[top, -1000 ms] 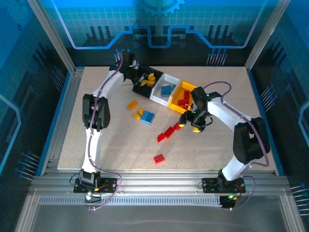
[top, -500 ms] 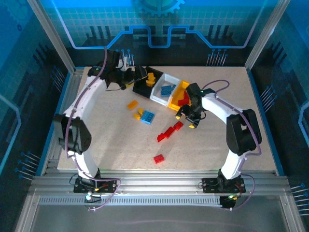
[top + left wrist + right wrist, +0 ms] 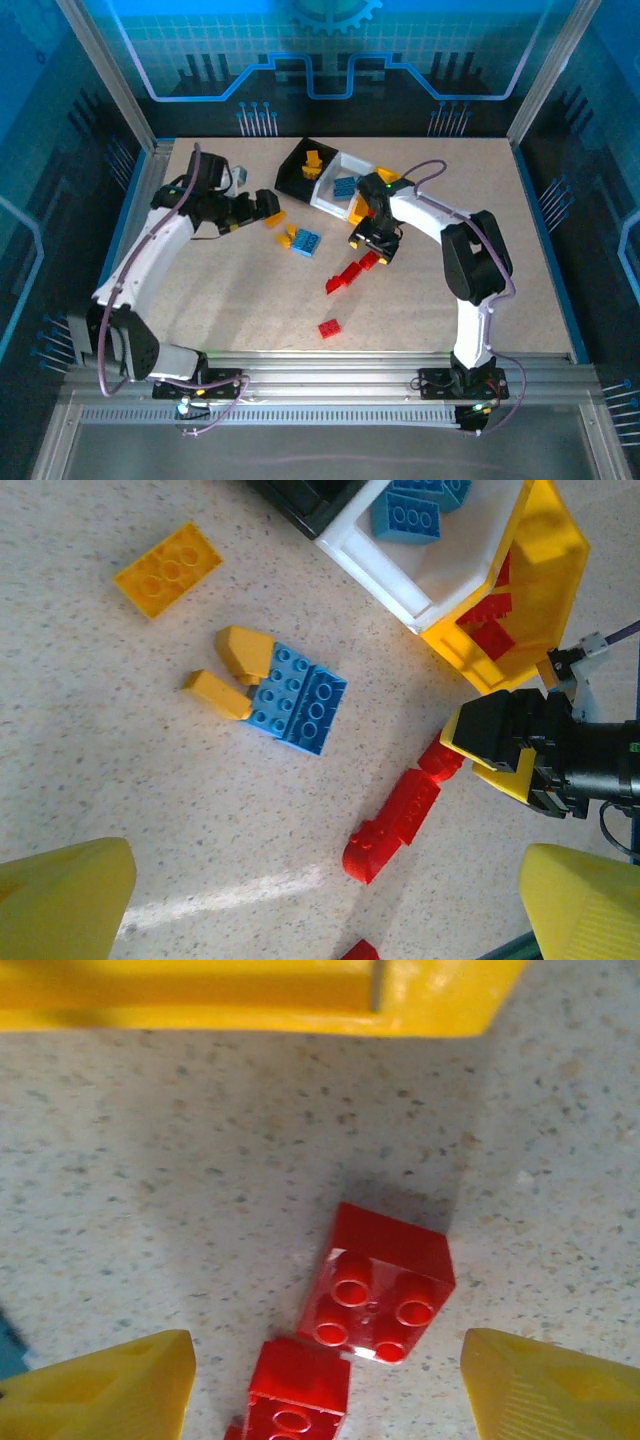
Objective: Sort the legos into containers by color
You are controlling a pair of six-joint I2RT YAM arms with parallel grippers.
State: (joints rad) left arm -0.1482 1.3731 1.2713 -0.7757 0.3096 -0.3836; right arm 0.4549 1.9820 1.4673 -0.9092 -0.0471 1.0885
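Reaching for red brick [image 3: 385,1285] at 6 o'clock of yellow bin [image 3: 550,560] — with right gripper [image 3: 328,1365] spread, empty; next, probably lower and pinch.

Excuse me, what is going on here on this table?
Two robot arms are sorting small bricks by colour into three joined bins. The right tool hangs open over a red brick beside the yellow bin, which holds red pieces. The left tool is open and empty near a loose orange-yellow brick and a blue brick. Several bricks lie unsorted on the table.
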